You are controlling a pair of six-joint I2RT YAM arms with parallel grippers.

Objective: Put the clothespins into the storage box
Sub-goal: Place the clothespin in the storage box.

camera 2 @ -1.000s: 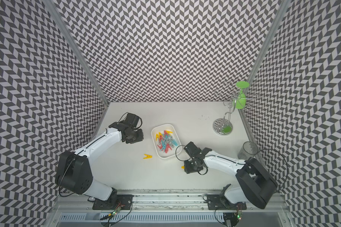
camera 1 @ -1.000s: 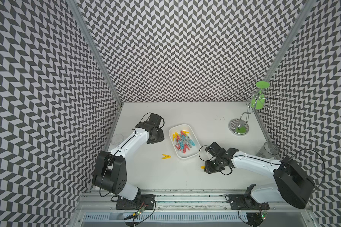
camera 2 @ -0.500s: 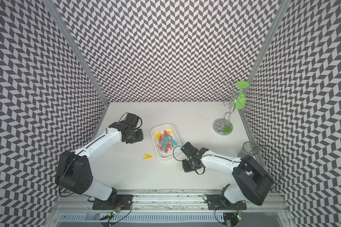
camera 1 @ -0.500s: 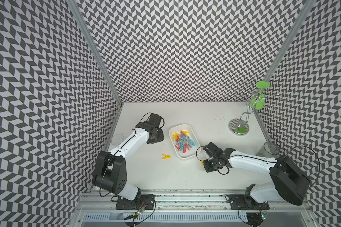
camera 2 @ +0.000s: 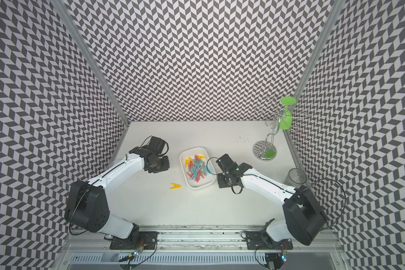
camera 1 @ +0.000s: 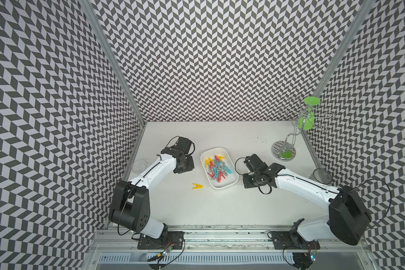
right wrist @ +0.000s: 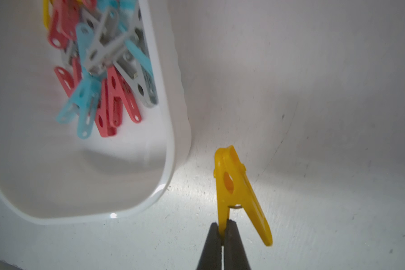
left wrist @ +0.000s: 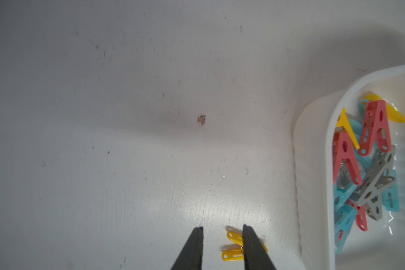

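Note:
The white storage box [camera 1: 220, 187] [camera 2: 198, 187] sits mid-table and holds several clothespins [camera 1: 216, 168] [camera 2: 197, 169] in red, blue, grey and yellow. My right gripper [right wrist: 223, 225] is shut on one leg of a yellow clothespin [right wrist: 234, 184], just outside the box's rim [right wrist: 171, 149]. In both top views the right gripper [camera 1: 246, 178] [camera 2: 220, 178] sits by the box's right side. Another yellow clothespin [camera 1: 197, 186] [camera 2: 175, 186] [left wrist: 232, 253] lies on the table left of the box. My left gripper [left wrist: 222, 230] [camera 1: 185, 169] hangs above the table, open, with nothing between its fingers.
A clear cup [camera 1: 139, 165] stands at the left wall and another clear cup [camera 1: 322, 177] [camera 2: 297, 176] at the right wall. A metal rack [camera 1: 284, 151] with a green glass [camera 1: 305, 122] stands at the back right. Patterned walls close three sides.
My right gripper has moved back towards the box and closed on the yellow clothespin, which came along with it. The left arm has not moved.

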